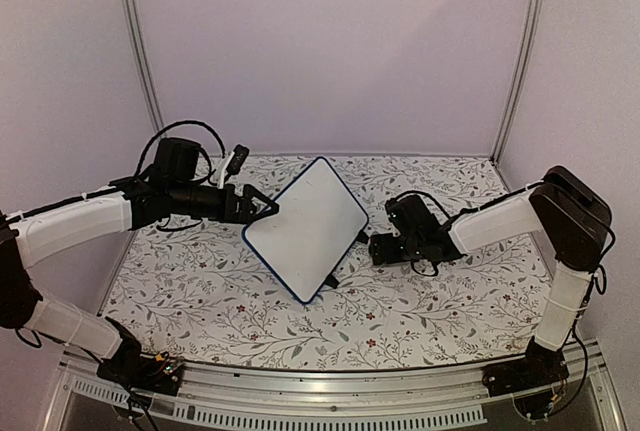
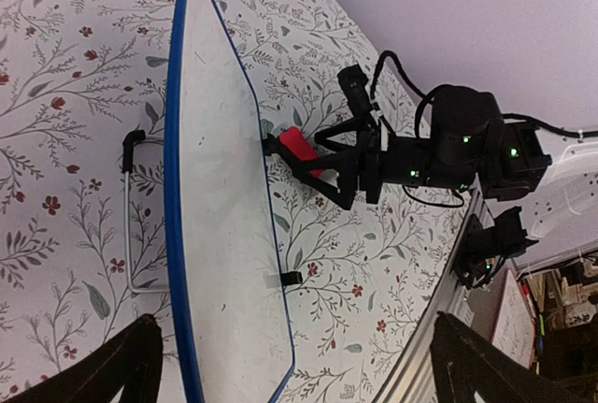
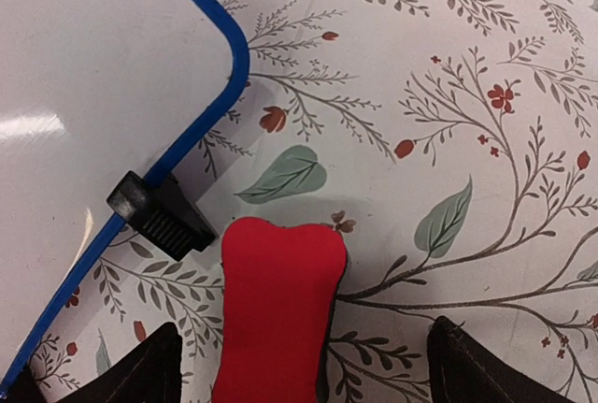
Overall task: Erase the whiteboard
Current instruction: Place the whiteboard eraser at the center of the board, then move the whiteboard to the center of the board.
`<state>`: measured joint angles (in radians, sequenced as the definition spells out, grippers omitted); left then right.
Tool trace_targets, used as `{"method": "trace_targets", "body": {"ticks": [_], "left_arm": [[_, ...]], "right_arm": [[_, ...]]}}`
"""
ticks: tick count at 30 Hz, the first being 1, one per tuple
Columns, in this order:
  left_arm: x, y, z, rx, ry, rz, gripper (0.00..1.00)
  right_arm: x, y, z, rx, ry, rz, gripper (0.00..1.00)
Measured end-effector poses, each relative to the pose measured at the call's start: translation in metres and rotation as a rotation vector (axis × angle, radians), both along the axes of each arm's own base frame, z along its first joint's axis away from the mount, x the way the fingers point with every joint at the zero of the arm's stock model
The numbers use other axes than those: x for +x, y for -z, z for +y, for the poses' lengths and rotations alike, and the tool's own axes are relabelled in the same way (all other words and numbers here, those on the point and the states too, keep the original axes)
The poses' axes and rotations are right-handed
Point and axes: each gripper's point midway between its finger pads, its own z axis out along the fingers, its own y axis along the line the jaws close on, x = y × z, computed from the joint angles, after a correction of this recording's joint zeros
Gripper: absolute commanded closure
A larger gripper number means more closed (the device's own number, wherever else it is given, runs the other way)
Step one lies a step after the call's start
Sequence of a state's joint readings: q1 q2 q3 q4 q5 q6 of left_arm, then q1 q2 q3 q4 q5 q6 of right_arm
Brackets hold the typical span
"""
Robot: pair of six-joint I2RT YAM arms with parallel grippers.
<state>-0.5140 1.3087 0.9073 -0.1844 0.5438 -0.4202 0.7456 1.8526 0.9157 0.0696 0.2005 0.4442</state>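
Note:
The whiteboard (image 1: 308, 226) lies corner-on in the middle of the table, its white face bare of writing, with a blue rim and black clip feet (image 3: 154, 211). My left gripper (image 1: 262, 209) is open at the board's left corner; in the left wrist view (image 2: 294, 328) the board (image 2: 220, 188) runs between the wide-apart fingers. The red eraser (image 3: 276, 309) lies on the table beside the board's right corner (image 3: 84, 94). My right gripper (image 1: 372, 247) is open, its fingers on either side of the eraser (image 2: 299, 149) without touching it.
The table carries a floral cloth (image 1: 420, 301). A thin wire stand (image 2: 131, 216) shows behind the board's far edge. White walls and metal posts (image 1: 140, 51) close in the back and sides. The metal rail (image 1: 330, 391) runs along the near edge.

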Motion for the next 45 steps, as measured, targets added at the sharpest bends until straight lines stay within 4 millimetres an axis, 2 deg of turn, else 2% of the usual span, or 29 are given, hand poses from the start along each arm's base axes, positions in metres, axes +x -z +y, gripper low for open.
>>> {"method": "trace_targets", "body": {"ticks": [6,7,11,16,21,26,31,34,36,38,40,43,45], "left_arm": [[0.0,0.0,0.0,0.0,-0.001,-0.001,0.0],[0.0,0.0,0.0,0.001,-0.002,0.0,0.0],[0.0,-0.004,0.002,-0.004,-0.006,-0.012,0.0],[-0.001,-0.031,0.013,-0.021,-0.048,-0.096,0.0],[0.001,-0.064,0.036,-0.011,-0.161,-0.209,0.0],[-0.002,-0.086,0.061,0.026,-0.259,-0.274,0.0],[-0.017,-0.108,0.095,0.067,-0.36,-0.366,0.0],[-0.028,-0.12,0.111,0.063,-0.409,-0.426,0.0],[-0.033,-0.117,0.118,0.066,-0.425,-0.439,0.0],[-0.036,-0.107,0.121,0.08,-0.436,-0.431,0.0],[-0.035,-0.094,0.124,0.11,-0.445,-0.404,0.0],[-0.032,-0.08,0.129,0.152,-0.468,-0.375,0.0],[-0.031,-0.078,0.134,0.166,-0.489,-0.374,0.0]], "right_arm": [[-0.004,-0.001,0.003,0.0,-0.027,0.005,0.07],[-0.006,-0.002,0.003,0.003,-0.031,0.006,0.03],[-0.016,-0.018,-0.006,0.01,-0.04,-0.01,0.01],[-0.019,-0.065,-0.012,0.065,-0.044,-0.105,0.01],[-0.028,-0.119,-0.028,0.112,-0.026,-0.205,0.01],[-0.044,-0.177,-0.056,0.147,0.015,-0.303,0.01],[-0.069,-0.229,-0.09,0.188,0.061,-0.392,0.01],[-0.083,-0.255,-0.107,0.224,0.077,-0.449,0.01],[-0.089,-0.263,-0.11,0.238,0.063,-0.472,0.01],[-0.092,-0.263,-0.107,0.247,0.027,-0.482,0.01],[-0.092,-0.249,-0.097,0.239,-0.022,-0.46,0.01],[-0.09,-0.205,-0.072,0.176,-0.108,-0.372,0.01],[-0.093,-0.173,-0.051,0.123,-0.177,-0.312,0.01]]}}
